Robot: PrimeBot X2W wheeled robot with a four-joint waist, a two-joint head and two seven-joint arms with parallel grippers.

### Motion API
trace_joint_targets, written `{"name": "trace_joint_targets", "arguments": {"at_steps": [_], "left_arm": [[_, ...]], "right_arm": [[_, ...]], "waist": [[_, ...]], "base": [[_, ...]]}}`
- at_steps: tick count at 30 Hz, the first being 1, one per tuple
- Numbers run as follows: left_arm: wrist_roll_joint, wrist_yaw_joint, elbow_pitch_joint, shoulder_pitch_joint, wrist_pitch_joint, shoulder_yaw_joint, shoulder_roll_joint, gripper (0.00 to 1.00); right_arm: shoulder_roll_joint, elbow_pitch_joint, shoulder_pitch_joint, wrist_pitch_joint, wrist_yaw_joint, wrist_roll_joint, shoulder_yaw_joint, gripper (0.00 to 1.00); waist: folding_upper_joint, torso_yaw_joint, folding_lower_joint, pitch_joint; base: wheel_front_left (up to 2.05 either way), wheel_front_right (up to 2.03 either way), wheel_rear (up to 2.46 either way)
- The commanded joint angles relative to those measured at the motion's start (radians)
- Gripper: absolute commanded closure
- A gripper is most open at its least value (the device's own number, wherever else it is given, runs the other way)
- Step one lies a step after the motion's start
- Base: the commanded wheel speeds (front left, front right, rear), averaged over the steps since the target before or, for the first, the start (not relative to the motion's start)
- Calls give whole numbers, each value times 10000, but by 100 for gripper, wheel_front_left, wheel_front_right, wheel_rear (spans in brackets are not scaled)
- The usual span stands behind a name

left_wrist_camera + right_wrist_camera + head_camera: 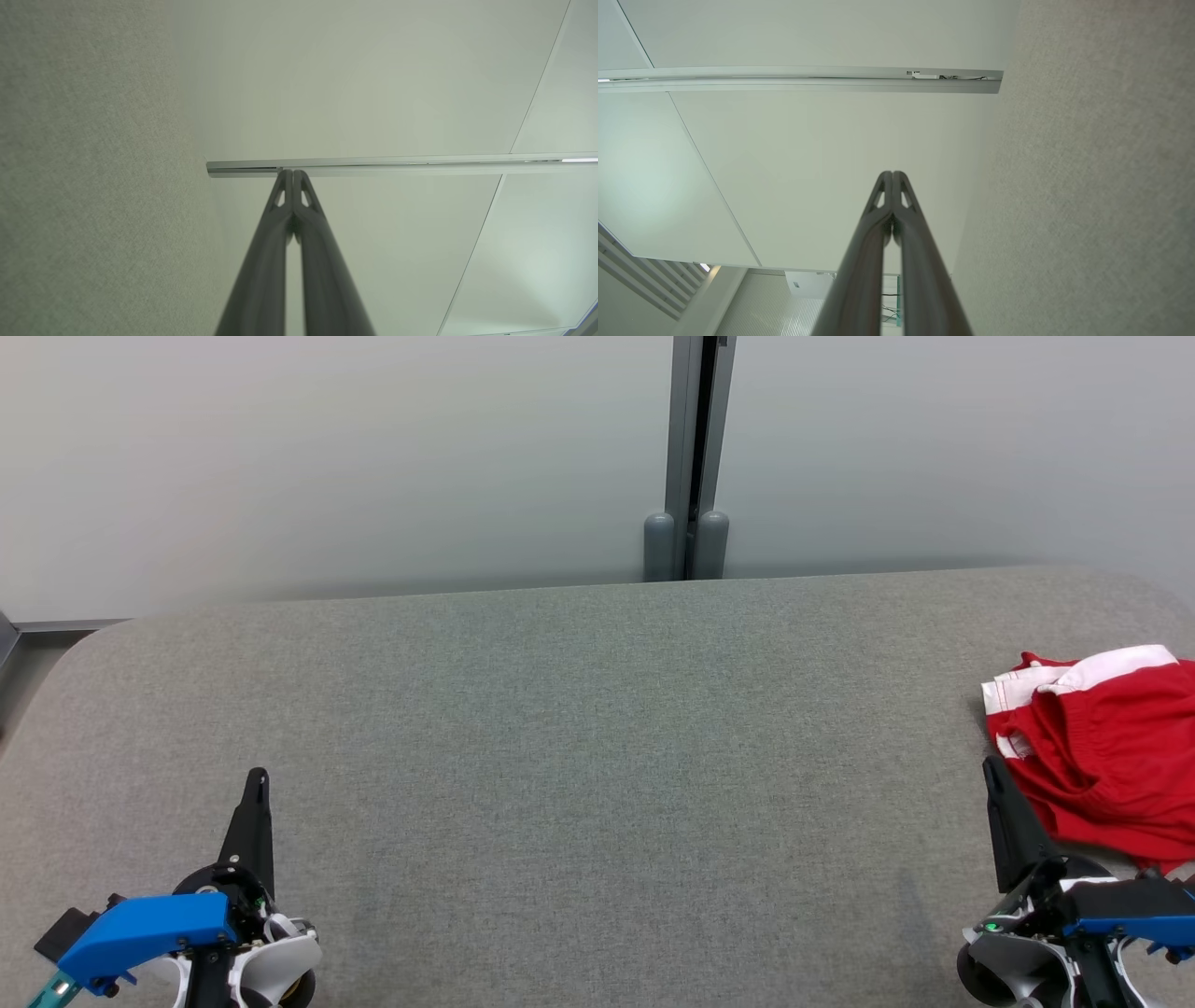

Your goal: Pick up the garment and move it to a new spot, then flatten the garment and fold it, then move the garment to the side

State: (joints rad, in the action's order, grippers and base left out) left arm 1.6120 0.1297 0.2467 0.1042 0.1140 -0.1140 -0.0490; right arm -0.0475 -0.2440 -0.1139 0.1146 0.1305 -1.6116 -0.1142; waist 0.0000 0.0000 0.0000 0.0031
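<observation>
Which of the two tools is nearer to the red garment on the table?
The right tool, at the head view's lower right: its fingertips appear just beside the red garment. The left tool sits far across the grey table.

Grey table [597,709], pale wall [327,457]
</observation>
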Motion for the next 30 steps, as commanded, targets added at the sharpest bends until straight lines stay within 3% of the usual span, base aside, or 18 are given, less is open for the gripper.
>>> {"name": "trace_joint_targets", "arguments": {"at_steps": [1, 30], "left_arm": [[21, 32, -45, 98, 36, -16, -23, 100], [22, 32, -47, 98, 35, -15, -23, 100]], "right_arm": [[-51, 34, 117, 27, 4, -28, -18, 100], [-51, 34, 117, 26, 4, -28, -17, 100]], "waist": [[0, 0, 0, 0], [0, 0, 0, 0]], "base": [[0, 0, 0], [0, 0, 0]]}}
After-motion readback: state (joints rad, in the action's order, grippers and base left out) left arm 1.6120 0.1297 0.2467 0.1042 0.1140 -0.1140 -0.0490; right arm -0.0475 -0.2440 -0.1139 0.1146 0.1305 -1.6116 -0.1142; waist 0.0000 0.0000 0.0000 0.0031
